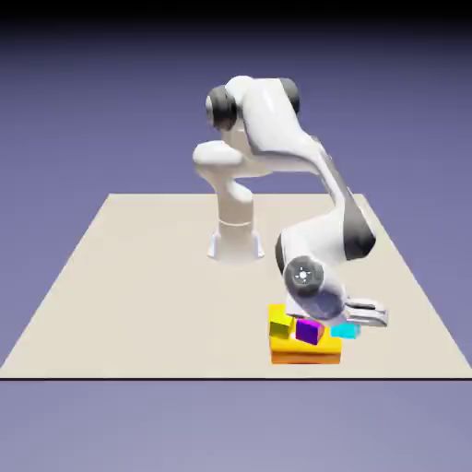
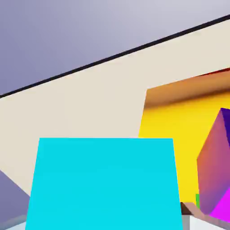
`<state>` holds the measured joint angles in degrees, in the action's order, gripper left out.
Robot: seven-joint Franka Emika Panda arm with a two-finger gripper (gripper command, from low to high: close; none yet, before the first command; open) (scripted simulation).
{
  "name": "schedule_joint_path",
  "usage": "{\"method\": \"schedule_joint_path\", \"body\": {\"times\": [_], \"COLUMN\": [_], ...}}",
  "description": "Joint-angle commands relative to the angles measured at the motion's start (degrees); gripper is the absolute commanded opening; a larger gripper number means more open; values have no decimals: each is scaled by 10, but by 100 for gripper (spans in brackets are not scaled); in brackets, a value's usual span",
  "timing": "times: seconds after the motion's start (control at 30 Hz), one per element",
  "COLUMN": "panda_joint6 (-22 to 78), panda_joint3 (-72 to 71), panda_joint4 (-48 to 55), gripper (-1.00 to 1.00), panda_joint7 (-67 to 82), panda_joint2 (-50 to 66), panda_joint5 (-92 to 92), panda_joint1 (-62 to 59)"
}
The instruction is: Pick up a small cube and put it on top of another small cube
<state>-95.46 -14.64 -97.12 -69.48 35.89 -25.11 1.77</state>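
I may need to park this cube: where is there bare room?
Bare tabletop spreads from the robot's base toward the exterior view's left edge. It's crowded around the yellow block, with the purple cube and yellow-green cube.

Pale beige table (image 1: 138, 304) with a thin dark near edge, white robot base (image 1: 236, 247) standing toward its far side, yellow-orange block (image 1: 318, 354) lying near the near edge, right of middle in the exterior view

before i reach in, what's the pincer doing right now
Pincer: closed on the cyan cube, which sits between its finger tips.
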Motion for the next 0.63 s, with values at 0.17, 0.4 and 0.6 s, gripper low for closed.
{"method": "schedule_joint_path", "body": {"times": [0.17,0.4,0.6], "panda_joint6": [149,158,138], "panda_joint3": [-107,-145,-146], "panda_joint4": [8,-55,-79], "gripper": [-100,-100,100], "panda_joint7": [-49,-51,-47], "panda_joint2": [17,14,9], "panda_joint5": [82,113,111], "panda_joint1": [-99,-141,-141]}}
